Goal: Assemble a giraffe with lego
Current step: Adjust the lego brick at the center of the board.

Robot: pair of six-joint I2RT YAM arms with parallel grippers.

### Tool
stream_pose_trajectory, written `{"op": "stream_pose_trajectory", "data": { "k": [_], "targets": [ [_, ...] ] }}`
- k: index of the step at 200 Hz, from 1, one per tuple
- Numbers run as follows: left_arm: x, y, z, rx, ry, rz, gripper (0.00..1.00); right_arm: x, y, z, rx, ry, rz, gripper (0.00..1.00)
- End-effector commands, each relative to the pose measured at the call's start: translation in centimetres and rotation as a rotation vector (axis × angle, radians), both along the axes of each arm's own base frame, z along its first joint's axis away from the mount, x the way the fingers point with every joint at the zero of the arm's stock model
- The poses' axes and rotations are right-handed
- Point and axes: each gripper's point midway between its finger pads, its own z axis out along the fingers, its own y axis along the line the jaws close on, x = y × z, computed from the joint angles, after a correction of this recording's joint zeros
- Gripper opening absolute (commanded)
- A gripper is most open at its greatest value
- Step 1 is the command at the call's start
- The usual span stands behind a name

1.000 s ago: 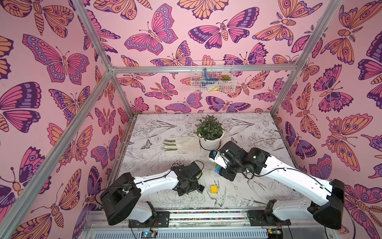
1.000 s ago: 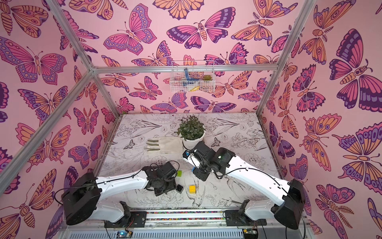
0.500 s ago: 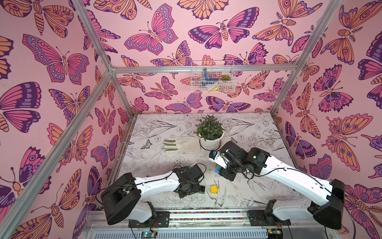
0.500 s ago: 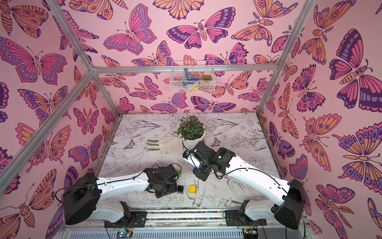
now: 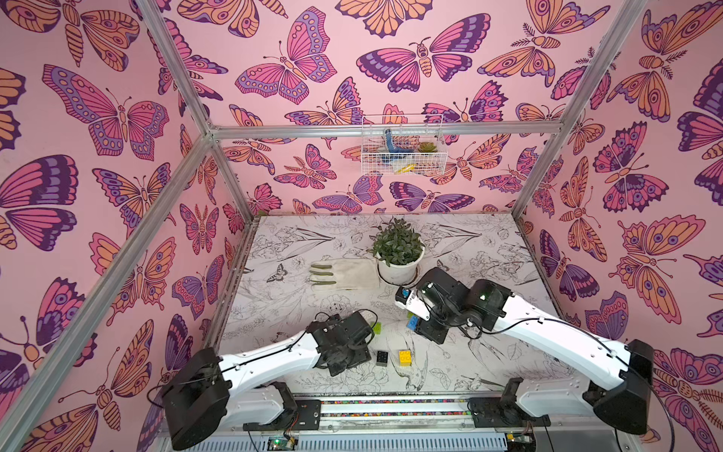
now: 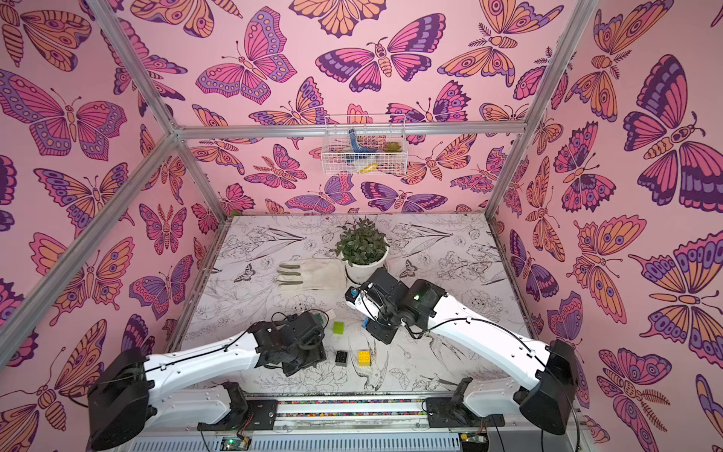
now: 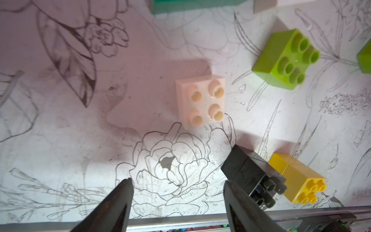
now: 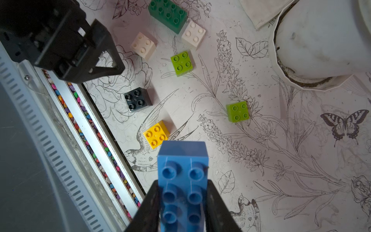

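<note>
The giraffe is out of view; only loose lego shows. My right gripper is shut on a long blue brick, held above the table, also seen in a top view. My left gripper hangs open over the table with nothing between its fingers. A black stack stands just beside one fingertip, and a yellow stack behind it. A white brick lies ahead of the jaws. Two lime bricks, a second white brick and a dark green brick lie scattered.
A potted plant and a pale glove sit behind the bricks, the pot close to the right arm. The front rail runs just below the black brick and yellow brick. A wire basket hangs on the back wall.
The left wrist has shifted slightly near the black brick, its jaws still open. The right arm holds still with the blue brick.
</note>
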Motion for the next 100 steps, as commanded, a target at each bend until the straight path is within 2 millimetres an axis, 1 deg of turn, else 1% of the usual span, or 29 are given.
{"op": "stream_pose_trajectory", "data": {
  "k": [1,12,46,51,57,84,100],
  "targets": [
    [-0.7,1.8,-1.0,0.060,0.027,0.021,0.77,-0.6,0.3,0.2,0.003,0.021,0.035,0.22],
    [-0.7,1.4,-1.1,0.054,0.030,0.019,0.77,-0.6,0.7,0.1,0.008,0.026,0.038,0.22],
    [-0.4,-0.4,-1.4,0.041,0.026,-0.004,0.77,-0.7,1.6,-1.6,0.019,0.076,0.013,0.22],
    [-0.3,-0.8,-1.2,0.031,0.019,-0.010,0.77,-0.8,1.6,-1.8,0.018,0.084,0.010,0.23],
    [-0.4,-0.9,-1.8,0.057,0.035,-0.018,0.77,-0.8,1.6,-1.8,0.019,0.086,0.007,0.23],
    [-0.6,-2.1,-2.4,0.064,0.046,-0.045,0.77,-0.4,1.5,-1.3,0.015,0.060,0.002,0.25],
    [-0.6,-2.3,-2.6,0.064,0.051,-0.054,0.77,-0.3,1.2,-1.3,-0.001,0.054,0.006,0.26]
  ]
}}
